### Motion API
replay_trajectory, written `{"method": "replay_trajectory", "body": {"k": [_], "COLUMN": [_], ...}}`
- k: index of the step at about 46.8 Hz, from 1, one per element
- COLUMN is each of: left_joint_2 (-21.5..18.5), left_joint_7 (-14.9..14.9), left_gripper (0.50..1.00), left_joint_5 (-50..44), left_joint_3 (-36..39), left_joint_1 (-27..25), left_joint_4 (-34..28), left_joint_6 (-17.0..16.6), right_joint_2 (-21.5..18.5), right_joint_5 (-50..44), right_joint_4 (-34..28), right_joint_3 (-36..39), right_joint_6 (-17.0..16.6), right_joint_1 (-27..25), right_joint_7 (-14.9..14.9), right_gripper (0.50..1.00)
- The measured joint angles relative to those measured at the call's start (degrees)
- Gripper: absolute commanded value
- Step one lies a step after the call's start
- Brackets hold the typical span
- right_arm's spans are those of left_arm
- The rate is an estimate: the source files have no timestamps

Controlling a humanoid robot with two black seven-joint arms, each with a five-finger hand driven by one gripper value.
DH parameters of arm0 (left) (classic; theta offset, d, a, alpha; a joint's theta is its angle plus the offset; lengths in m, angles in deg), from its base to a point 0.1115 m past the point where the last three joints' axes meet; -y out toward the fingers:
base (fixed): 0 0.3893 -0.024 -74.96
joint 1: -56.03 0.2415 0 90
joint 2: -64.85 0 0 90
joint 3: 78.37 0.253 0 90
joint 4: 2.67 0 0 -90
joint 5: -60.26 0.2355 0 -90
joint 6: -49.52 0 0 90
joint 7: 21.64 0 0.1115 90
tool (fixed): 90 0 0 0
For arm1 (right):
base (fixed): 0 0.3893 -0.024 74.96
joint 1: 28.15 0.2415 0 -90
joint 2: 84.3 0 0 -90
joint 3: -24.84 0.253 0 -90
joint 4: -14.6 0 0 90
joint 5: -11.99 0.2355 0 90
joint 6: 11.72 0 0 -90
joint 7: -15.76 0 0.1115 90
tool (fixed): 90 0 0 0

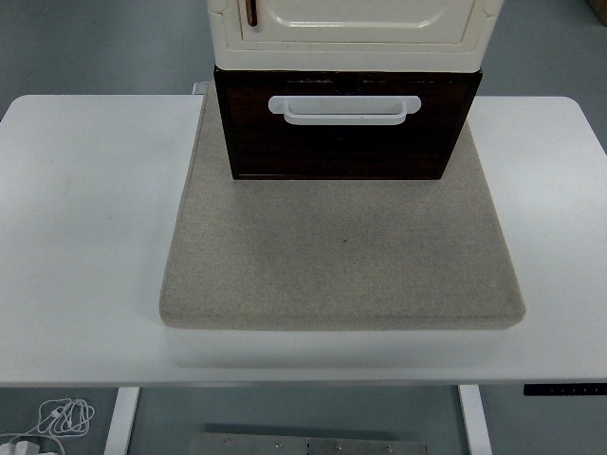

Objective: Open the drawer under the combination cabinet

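Observation:
A cream cabinet stands at the back of a grey mat, cut off by the picture's top edge. Under it sits a dark brown drawer with a white bar handle across its front. The drawer front lies roughly flush with the cabinet above it. Neither of my hands shows in the head view.
The grey mat lies on a white table, with bare tabletop to its left and right. A tangle of white cable lies on the floor at the lower left. A small control panel sits on the table's front edge at the right.

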Motion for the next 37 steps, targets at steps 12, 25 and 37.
{"method": "replay_trajectory", "body": {"k": [12, 25, 37], "left_joint_2": [-1.3, -1.6, -2.3], "left_joint_7": [0.2, 0.7, 1.2], "left_gripper": [1.0, 1.0, 1.0], "left_joint_5": [7.7, 15.7, 19.1], "left_joint_3": [2.5, 3.7, 8.8], "left_joint_1": [-6.7, -9.1, -10.2], "left_joint_4": [-7.0, -19.9, -32.5], "left_joint_6": [-0.3, -1.2, -1.1], "right_joint_2": [0.0, 0.0, 0.0], "right_joint_5": [0.0, 0.0, 0.0], "right_joint_4": [0.0, 0.0, 0.0], "right_joint_3": [0.0, 0.0, 0.0], "right_joint_6": [0.0, 0.0, 0.0], "right_joint_1": [0.0, 0.0, 0.0], "right_joint_7": [0.0, 0.0, 0.0], "right_gripper": [0.926, 0.926, 0.926]}}
